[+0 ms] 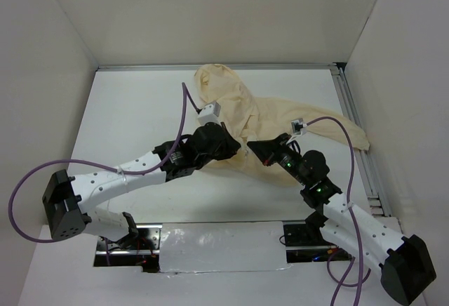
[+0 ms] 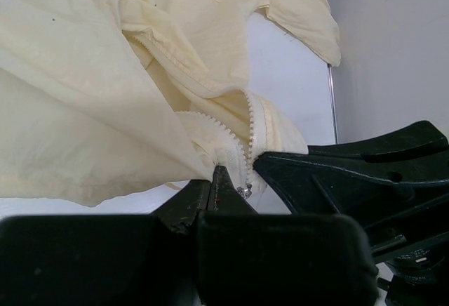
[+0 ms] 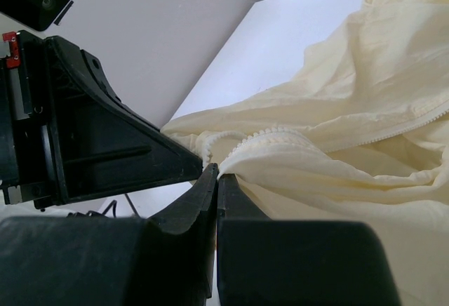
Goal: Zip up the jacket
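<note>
The jacket [image 1: 231, 106] lies mid-counter [image 1: 140, 109]. My left fingers [image 2: 222, 197] and right fingers [image 3: 205, 195] are both clenched on its near hem (at the zipper's foot); the zipper [image 2: 249, 120] runs away from them, toward the hood [image 1: 210, 81].

There was one jacket [image 1: 238, 106] on one white surface [image 1: 140, 109]. Two arms were counted, the left arm [image 1: 119, 180] and the right arm [image 1: 358, 222]. They carried two grippers, the left gripper [image 2: 216, 177] and the right gripper [image 3: 216, 174]. There were two purple cables, the left cable [image 1: 42, 173] and the right cable [image 1: 351, 155]. The zipper showed two rows of teeth and one metal slider [image 2: 244, 191].
</note>
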